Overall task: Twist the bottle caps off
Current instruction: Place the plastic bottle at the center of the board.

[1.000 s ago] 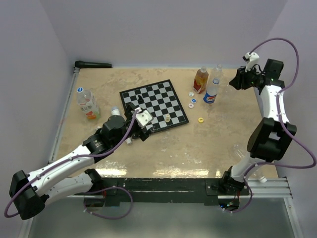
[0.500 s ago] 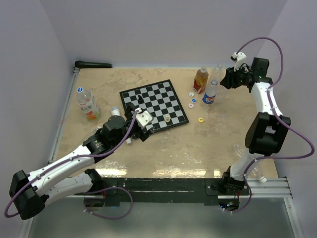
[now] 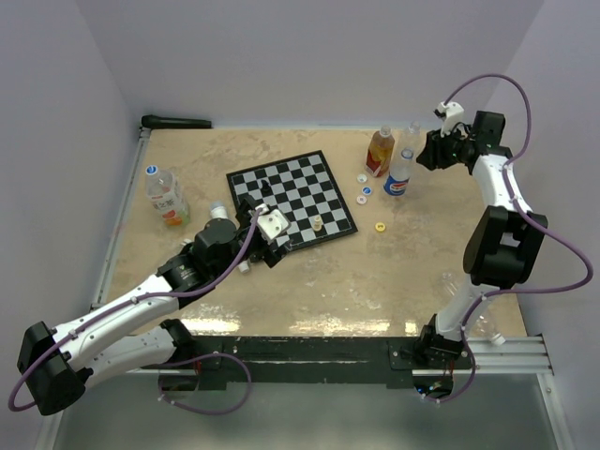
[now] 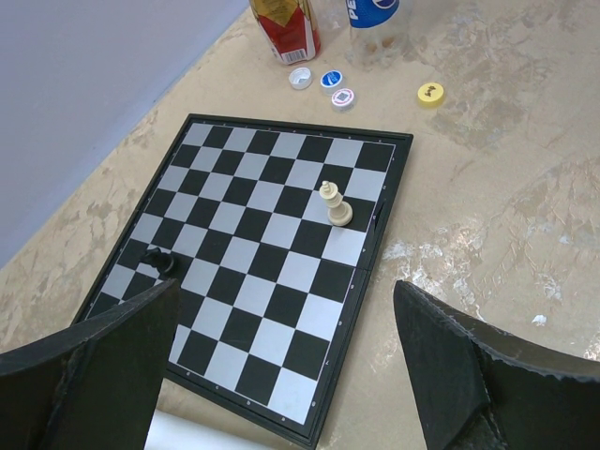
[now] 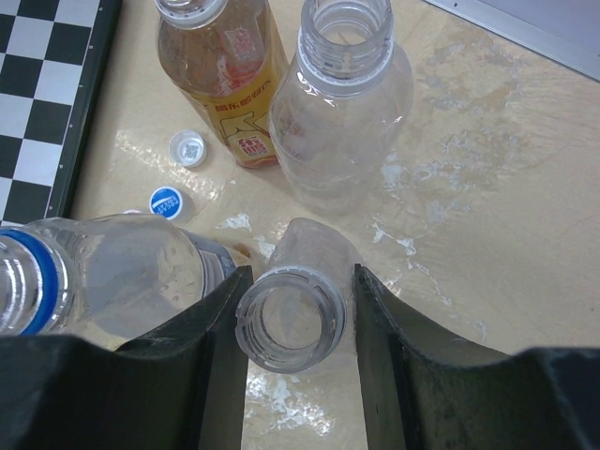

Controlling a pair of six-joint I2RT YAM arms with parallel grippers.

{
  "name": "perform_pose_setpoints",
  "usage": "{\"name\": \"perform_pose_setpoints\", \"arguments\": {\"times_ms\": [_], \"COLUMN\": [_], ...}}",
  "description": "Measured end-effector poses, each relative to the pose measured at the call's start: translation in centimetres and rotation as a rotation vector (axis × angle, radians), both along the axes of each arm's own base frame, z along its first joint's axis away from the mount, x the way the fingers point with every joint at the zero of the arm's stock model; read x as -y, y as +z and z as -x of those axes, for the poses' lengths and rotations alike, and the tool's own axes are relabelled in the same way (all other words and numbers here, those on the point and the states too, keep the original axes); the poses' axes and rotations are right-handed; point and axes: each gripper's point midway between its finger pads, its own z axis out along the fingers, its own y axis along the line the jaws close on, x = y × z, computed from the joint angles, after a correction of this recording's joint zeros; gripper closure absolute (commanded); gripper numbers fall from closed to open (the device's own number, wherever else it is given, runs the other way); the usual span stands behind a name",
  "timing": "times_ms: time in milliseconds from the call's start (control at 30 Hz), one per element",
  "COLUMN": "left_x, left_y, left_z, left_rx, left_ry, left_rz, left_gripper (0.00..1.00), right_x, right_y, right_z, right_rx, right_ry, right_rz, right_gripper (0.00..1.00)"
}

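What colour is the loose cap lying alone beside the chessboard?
The cap is yellow; clearest in the left wrist view.

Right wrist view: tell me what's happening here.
The right hand is shut around the neck of a clear bottle, already uncapped, among the other opened bottles. The left hand hangs open over the chessboard, holding nothing. Loose caps lie on the table; the far-left bottle still looks capped.

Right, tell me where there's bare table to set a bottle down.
Free: the table between the chessboard and the right arm's base, and right of the yellow cap. Crowded: far right, around the open bottles and loose caps.
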Motion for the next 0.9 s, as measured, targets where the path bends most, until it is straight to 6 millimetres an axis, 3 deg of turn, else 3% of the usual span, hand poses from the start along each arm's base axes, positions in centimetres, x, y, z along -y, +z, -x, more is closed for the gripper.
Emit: {"name": "perform_pose_setpoints", "arguments": {"times_ms": [100,400,900], "left_x": [0.0,0.0,0.0], "left_y": [0.0,0.0,0.3], "left_z": [0.0,0.0,0.1], "left_rx": [0.0,0.0,0.004], "left_ry": [0.0,0.0,-0.003], "left_rz": [0.0,-0.001,0.008], "left_gripper": [0.0,0.0,0.0], "right_x": [-0.1,0.0,0.8], "right_y": [0.0,0.3,6.6], "right_z": [0.0,0.0,1.4], "right_rx": [0.001,0.01,0.139], "right_ry": [0.003,0.004,-0.032], "right_rz": [0.002,0.012,0.066], "right_gripper": [0.48,0.32,0.26]}}
